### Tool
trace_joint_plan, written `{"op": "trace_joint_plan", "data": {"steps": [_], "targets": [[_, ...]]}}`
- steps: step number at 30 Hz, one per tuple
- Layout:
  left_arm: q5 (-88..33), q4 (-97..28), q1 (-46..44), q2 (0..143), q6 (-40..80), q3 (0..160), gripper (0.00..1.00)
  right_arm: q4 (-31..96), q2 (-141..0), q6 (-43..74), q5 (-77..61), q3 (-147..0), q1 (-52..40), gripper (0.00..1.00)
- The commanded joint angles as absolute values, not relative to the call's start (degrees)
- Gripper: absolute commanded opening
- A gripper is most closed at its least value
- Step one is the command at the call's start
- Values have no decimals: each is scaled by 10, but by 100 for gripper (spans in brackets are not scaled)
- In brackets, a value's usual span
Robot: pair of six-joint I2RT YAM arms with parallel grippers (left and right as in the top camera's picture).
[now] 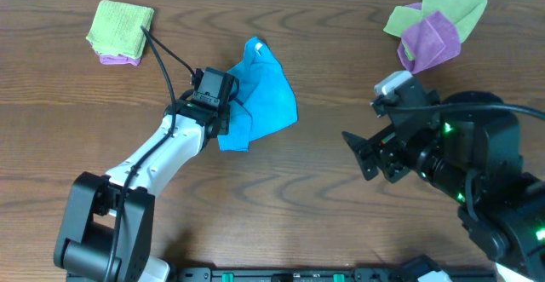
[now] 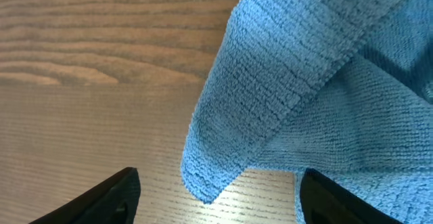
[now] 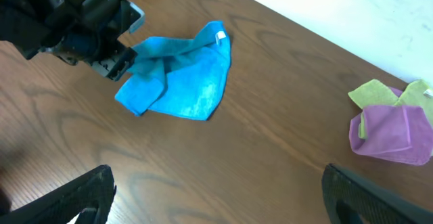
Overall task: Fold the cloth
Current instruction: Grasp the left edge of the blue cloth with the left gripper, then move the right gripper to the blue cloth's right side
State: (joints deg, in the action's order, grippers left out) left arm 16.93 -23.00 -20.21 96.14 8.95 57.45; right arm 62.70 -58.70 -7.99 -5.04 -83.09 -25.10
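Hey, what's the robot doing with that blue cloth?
It is working on folding the blue cloth, which lies crumpled and partly doubled over on the wooden table. The left pincer is right at the cloth's edge, open, with a corner of the cloth between its fingers but not pinched. The right pincer is open off to the side, holding nothing.

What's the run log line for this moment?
cloth: rumpled | left hand: open over cloth edge | right hand: open, away
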Motion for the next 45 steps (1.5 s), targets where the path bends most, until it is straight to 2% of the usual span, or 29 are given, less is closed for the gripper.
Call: {"op": "trace_joint_plan", "data": {"steps": [1, 11, 19, 24, 26, 29, 31, 36, 40, 43, 45], "targets": [[180, -224, -203, 976, 88, 580, 79, 625, -596, -73, -43, -830, -254, 98], [190, -196, -202, 1022, 63, 580, 79, 619, -601, -74, -43, -830, -254, 98], [293, -163, -202, 1038, 59, 580, 79, 619, -601, -74, -43, -830, -254, 99], [306, -154, -201, 1038, 60, 580, 77, 619, -606, -74, -43, -830, -254, 99], [313, -148, -201, 1038, 60, 580, 70, 619, -611, -74, -43, -830, -254, 99], [311, -142, -202, 1038, 60, 580, 64, 619, -618, -74, -43, -830, -254, 99], [310, -143, -201, 1038, 60, 580, 52, 619, -624, -74, -43, -830, -254, 99], [257, -143, -197, 1038, 59, 580, 37, 615, -631, -74, -43, -830, -254, 99], [219, -140, -187, 1038, 59, 580, 32, 608, -631, -74, -43, -830, -254, 98], [189, -141, -175, 1038, 47, 580, 14, 608, -631, -74, -36, -830, -254, 98], [176, -140, -167, 1038, 43, 580, 6, 608, -631, -74, -28, -830, -254, 99]]}}
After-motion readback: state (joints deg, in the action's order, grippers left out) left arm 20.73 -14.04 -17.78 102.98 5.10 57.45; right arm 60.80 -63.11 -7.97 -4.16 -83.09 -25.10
